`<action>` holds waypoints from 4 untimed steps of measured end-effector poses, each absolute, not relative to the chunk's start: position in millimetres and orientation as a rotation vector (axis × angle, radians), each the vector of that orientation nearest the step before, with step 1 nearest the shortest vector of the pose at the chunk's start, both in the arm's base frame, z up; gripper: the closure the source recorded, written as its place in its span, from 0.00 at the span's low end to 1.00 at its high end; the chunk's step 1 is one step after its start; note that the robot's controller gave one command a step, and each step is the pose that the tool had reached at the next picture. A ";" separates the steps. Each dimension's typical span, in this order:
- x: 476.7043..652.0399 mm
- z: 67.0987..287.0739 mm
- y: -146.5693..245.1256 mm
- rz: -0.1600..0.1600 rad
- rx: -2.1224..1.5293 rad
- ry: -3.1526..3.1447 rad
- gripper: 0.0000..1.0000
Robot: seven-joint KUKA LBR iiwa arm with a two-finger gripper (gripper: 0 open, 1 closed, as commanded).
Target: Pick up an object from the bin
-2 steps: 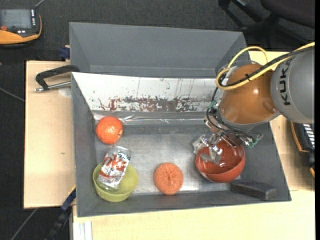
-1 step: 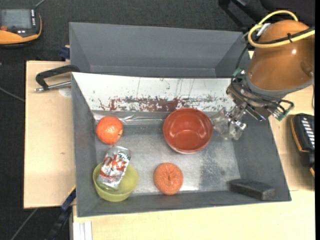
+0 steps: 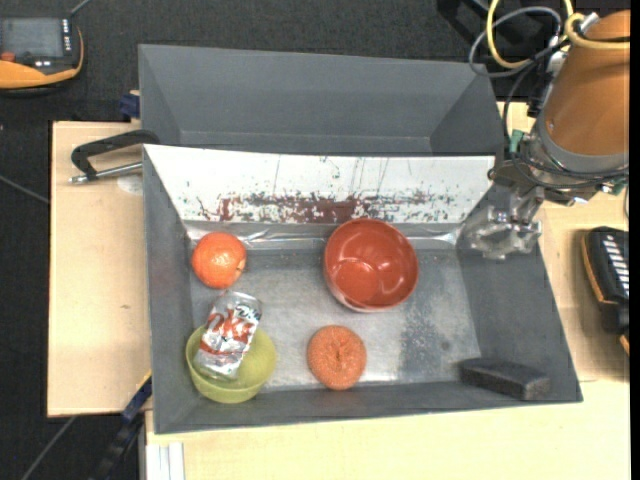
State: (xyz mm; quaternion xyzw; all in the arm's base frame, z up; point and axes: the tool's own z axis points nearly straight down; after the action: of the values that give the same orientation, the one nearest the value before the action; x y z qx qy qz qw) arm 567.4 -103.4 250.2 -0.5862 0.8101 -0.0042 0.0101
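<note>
5 things lie on the floor of the grey bin, none heaped. Along the near edge, from left to right, sit a yellow-green bowl with a crushed silver-and-red drink can resting in it, a rough round orange pad, and, well apart in the near right corner, a flat dark block whose long axis runs roughly along the near wall.

Farther back, an orange ball rests near the left wall, and a red bowl stands upright and empty about mid-floor, close to the foot of the far wall.

Farthest back, the gripper hangs at the far right corner, above the sloping right wall and not over any 1 thing. Nothing shows in it, and I cannot tell whether it is apart or together.

The relation that matters: the red bowl is the nearest thing, lying to the gripper's left and slightly toward the near edge, with its right rim closest. The dark block lies straight toward the near edge from the gripper, along the right wall, and farther off. By my reckoning no pick has begun, and a short move left and down would bring the gripper to the bowl's rim.
</note>
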 end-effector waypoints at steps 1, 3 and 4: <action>552.6 228.4 -98.3 -0.011 -1.882 2.488 1.00; 565.6 190.0 -84.7 -0.012 -1.983 2.399 1.00; 549.3 175.8 -16.3 -0.006 -2.074 2.317 1.00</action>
State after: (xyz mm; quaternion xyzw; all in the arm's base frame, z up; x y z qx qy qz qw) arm 549.3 -16.3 175.8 -0.6668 0.7451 -0.0020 0.0158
